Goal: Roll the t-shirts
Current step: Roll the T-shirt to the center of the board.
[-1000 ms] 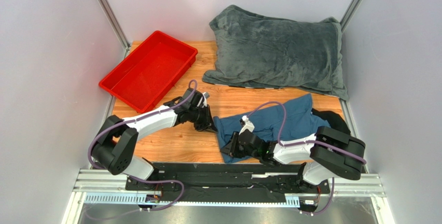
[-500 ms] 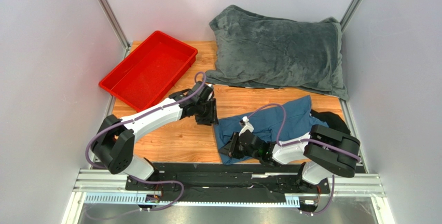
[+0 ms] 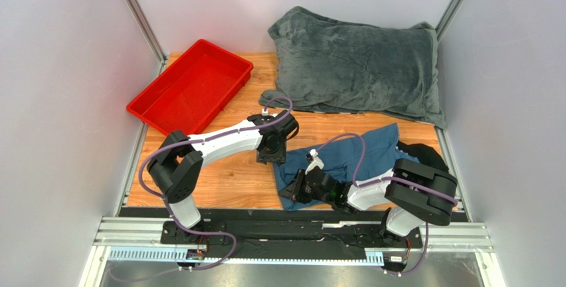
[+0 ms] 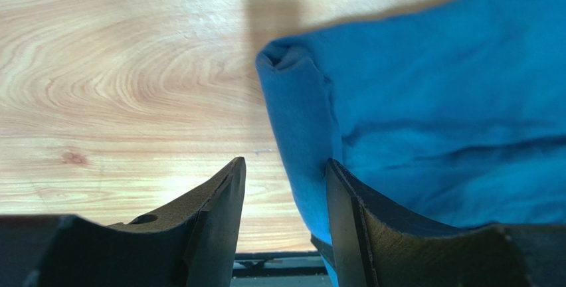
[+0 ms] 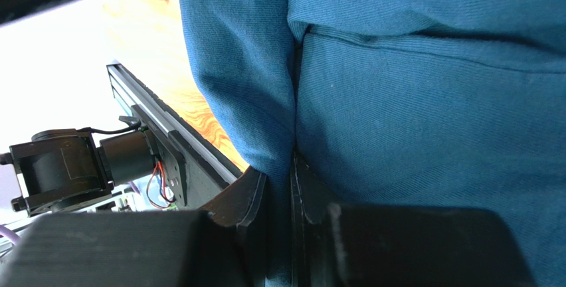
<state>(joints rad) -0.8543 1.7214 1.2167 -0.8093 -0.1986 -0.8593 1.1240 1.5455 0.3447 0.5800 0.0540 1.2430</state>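
Teal-blue cotton t-shirt [image 3: 382, 151] lies crumpled lower right of centre on the wooden desk [image 3: 219, 181]. Right jaws pinch its near fold, left jaws spread astride the rolled edge. Best to close squarely and roll evenly.

open tabletop [image 3: 226, 182] beside t-shirt [image 3: 382, 149], blanket [image 3: 359, 68] behind

Left gripper [image 3: 268, 157] is now opened off the t-shirt [image 3: 385, 151] edge; left arm's elbow is swung inward toward it
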